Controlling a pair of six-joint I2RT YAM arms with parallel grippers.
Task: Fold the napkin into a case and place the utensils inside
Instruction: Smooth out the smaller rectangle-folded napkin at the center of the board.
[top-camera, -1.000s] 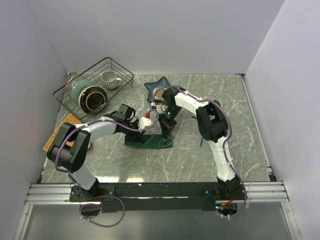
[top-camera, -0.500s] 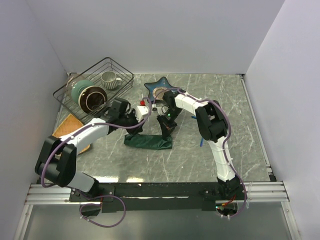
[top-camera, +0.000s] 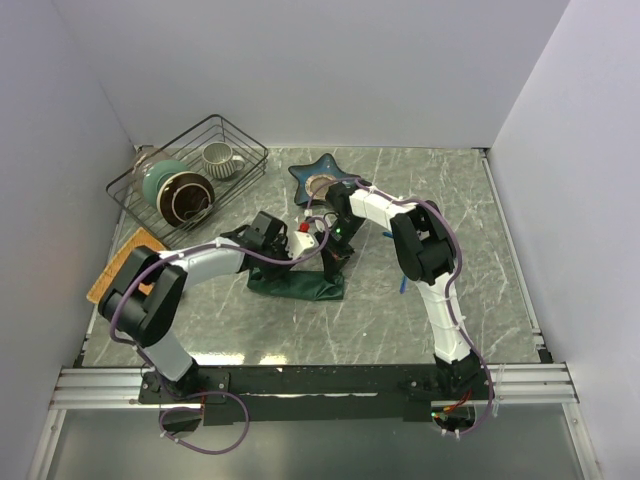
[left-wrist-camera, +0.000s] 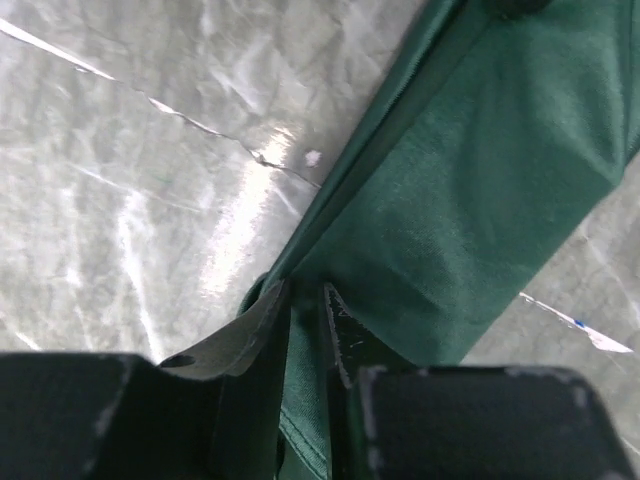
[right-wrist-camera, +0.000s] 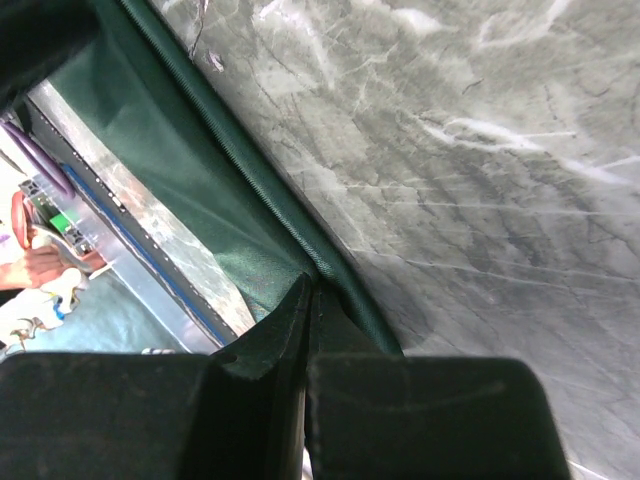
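Observation:
The dark green napkin (top-camera: 295, 283) lies mid-table as a narrow, long, layered strip, and its right end lies on the table. My left gripper (top-camera: 312, 250) comes in from the left. In its wrist view the left gripper (left-wrist-camera: 308, 295) is slightly open over a fold of the napkin (left-wrist-camera: 470, 200). My right gripper (top-camera: 335, 262) reaches down from the far side. The right gripper (right-wrist-camera: 310, 290) is shut on the hemmed edge of the napkin (right-wrist-camera: 160, 150). A bright blue utensil (top-camera: 402, 284) lies right of the cloth, beside the right arm. No pink utensil shows.
A star-shaped blue dish (top-camera: 320, 172) sits just behind the grippers. A wire basket (top-camera: 245, 150) at the back left holds a mug and bowls. An orange-tan mat (top-camera: 125, 262) lies at the left edge. White walls close in the table on three sides.
My left gripper drew back to the left, away from the cloth, then returned over the napkin, still slightly open. The right gripper has stayed shut on the right end.

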